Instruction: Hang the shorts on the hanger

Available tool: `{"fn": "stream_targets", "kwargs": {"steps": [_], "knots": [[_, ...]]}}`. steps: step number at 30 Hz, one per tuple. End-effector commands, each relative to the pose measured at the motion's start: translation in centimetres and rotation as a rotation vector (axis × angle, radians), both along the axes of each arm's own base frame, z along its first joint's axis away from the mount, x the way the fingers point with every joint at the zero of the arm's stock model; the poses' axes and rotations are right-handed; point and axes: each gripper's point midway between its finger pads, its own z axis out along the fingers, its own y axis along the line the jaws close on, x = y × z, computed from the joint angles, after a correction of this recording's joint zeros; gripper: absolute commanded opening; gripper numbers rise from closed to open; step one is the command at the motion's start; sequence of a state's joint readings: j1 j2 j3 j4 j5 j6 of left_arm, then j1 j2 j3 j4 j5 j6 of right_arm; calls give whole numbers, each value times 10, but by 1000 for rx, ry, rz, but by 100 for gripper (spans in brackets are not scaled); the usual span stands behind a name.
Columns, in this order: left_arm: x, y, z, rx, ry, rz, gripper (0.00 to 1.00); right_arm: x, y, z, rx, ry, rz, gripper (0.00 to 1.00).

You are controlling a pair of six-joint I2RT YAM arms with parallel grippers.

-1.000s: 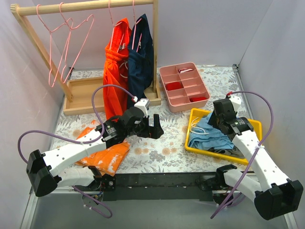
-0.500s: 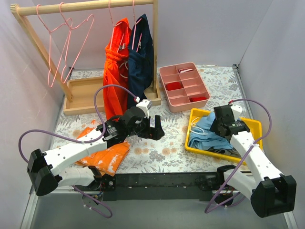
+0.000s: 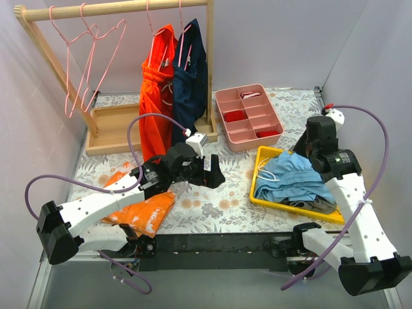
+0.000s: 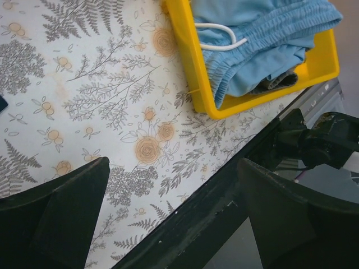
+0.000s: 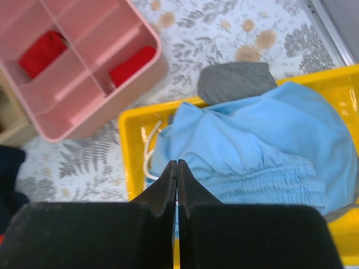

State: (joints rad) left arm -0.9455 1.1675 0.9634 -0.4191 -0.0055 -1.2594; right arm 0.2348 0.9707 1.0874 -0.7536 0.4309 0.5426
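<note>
Right gripper (image 5: 177, 165) lifted back from the shorts (image 5: 269, 140), closed tight, left gripper (image 4: 173, 168) spread wide

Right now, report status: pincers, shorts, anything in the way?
Left pincer open, empty. Right pincer shut above shorts, grip unclear. Shorts bunched in yellow tray with grey cloth.

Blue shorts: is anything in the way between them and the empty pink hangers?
Yes. The shorts sit in the yellow tray on the right; the empty hangers hang far left on the rail. Between them hang orange shorts and navy shorts, and the left hand hovers over the table's middle.
</note>
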Motion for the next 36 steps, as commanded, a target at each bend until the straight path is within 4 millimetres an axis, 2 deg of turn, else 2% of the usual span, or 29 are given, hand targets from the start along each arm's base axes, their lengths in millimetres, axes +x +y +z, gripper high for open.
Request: {"fn": "stream_targets", "kwargs": {"steps": [1, 2, 3, 4, 5, 6, 7, 8, 9, 10, 11, 13, 14, 16, 17, 19, 20, 22, 27, 31, 34, 36], "knots": [[2, -25, 19, -80, -63, -104, 98, 1, 14, 43, 53, -71, 82, 1], [3, -29, 18, -83, -58, -112, 98, 1, 17, 35, 57, -46, 94, 1], [4, -38, 14, -85, -48, -134, 98, 1, 18, 26, 61, -25, 89, 18], [5, -43, 15, -95, -51, -152, 98, -2, 17, 7, 56, 20, 85, 30], [5, -49, 14, -98, -59, -170, 98, -3, 15, -2, 55, 31, 70, 41], [6, -59, 18, -129, -76, -199, 98, -4, 15, -7, 65, 34, 62, 56], [8, -68, 2, -100, -57, -219, 98, -7, 16, -19, 67, 55, 64, 59], [7, -82, 12, -110, -82, -250, 98, -7, 18, -18, 80, 42, 70, 62], [10, -90, 10, -87, -109, -263, 98, -7, 18, -18, 81, 42, 67, 65], [4, -106, -3, -54, -113, -296, 98, -7, 16, -16, 80, 38, 59, 65], [6, -117, 6, -60, -147, -307, 98, -8, 12, -15, 68, 38, 43, 65], [13, -132, 5, -19, -219, -308, 94, -12, 6, -11, 62, 35, 13, 66], [13, -147, -2, -1, -229, -324, 90, -13, 2, -6, 54, 22, -10, 66], [15, -159, -9, 30, -262, -343, 83, -18, -3, 0, 61, 3, -43, 68], [16, -167, -23, 57, -262, -356, 76, -20, -6, 5, 57, -10, -60, 68], [18, -179, -24, 72, -318, -366, 69, -27, -11, 13, 57, -28, -84, 70], [19, -183, -37, 98, -318, -372, 65, -29, -14, 16, 58, -39, -103, 70], [18, -190, -46, 123, -341, -391, 61, -35, -17, 28, 67, -70, -115, 71], [35, -195, -80, 207, -390, -359, 61, -41, -18, 47, 80, -116, -113, 72], [43, -201, -96, 258, -437, -358, 65, -42, -13, 45, 98, -116, -86, 72], [45, -209, -98, 259, -491, -365, 65, -41, -10, 41, 103, -110, -75, 72], [48, -212, -99, 267, -504, -363, 59, -40, -9, 39, 103, -105, -71, 72]]}}
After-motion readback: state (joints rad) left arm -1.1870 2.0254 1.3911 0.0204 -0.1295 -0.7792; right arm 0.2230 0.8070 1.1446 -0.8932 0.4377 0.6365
